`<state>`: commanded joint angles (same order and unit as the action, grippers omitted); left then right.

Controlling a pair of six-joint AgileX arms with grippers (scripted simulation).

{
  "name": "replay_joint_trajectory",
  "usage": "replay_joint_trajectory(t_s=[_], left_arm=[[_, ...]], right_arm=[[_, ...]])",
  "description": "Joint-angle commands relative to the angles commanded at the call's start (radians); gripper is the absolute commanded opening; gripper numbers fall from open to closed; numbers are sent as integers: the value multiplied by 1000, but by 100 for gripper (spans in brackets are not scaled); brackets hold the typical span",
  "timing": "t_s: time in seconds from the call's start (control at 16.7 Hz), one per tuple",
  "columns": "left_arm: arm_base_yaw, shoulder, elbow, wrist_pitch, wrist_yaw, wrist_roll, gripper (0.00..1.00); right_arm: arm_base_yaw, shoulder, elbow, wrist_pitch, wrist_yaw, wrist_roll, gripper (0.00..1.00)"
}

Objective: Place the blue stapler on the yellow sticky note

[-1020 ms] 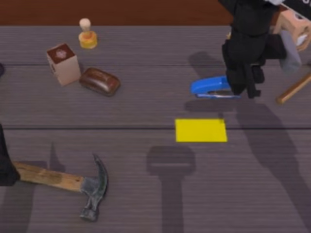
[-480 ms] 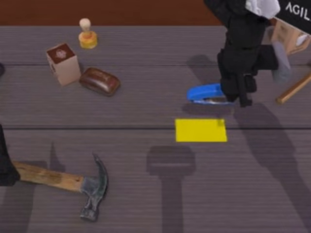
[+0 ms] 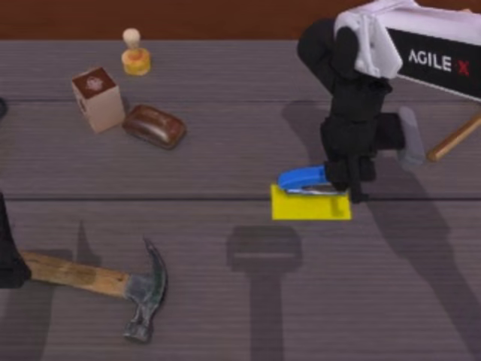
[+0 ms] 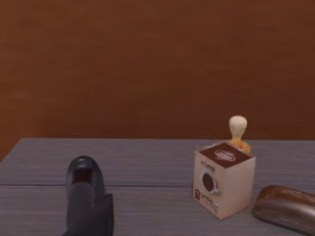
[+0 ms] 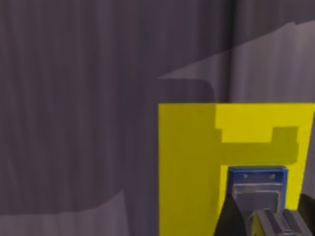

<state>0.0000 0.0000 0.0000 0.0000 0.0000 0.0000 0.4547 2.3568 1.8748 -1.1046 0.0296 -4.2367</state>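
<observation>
Your right claw (image 3: 347, 183) is clamped on the blue stapler (image 3: 302, 179) above the yellow sticky note (image 3: 310, 207); judged rigid, light; hold at its right end.

My right gripper (image 3: 348, 180) covers the right end of the blue stapler (image 3: 302, 179), which overlaps the yellow sticky note's (image 3: 310, 207) upper edge. My left arm (image 3: 9, 252) and the hammer's (image 3: 98, 280) handle end are cut off or hidden at the left edge.
</observation>
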Motion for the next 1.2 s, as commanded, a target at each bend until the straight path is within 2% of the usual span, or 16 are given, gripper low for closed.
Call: replay_joint_trajectory(t_s=[0.12, 0.9, 1.2], left_arm=[[0, 0, 0, 0, 0, 0, 100], [0, 0, 0, 0, 0, 0, 100], [0, 0, 0, 0, 0, 0, 100]], right_arm=[[0, 0, 0, 0, 0, 0, 0], [0, 0, 0, 0, 0, 0, 98], [0, 0, 0, 0, 0, 0, 100]])
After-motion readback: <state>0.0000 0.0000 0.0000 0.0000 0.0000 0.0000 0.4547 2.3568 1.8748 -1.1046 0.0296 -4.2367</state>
